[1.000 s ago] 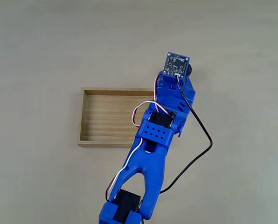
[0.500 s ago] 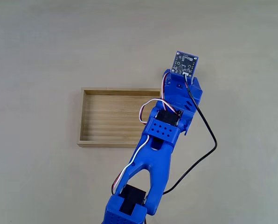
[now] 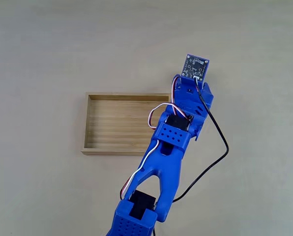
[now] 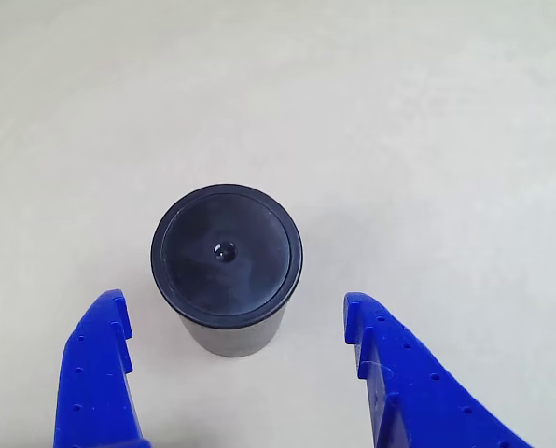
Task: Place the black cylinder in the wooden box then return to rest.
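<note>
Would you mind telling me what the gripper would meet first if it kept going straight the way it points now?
Most likely the black cylinder, standing upright between the open gripper fingers; depth is hard to judge.

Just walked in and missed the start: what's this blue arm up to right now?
The blue arm is reaching out over the table, past the right end of the wooden box, which has nothing in it. In the other view, its gripper is open, with the black cylinder standing upright on the table between the two blue fingers and a little ahead of their tips. Neither finger touches it yet, so the pick-up has not happened and the cylinder is not in the box.
</note>
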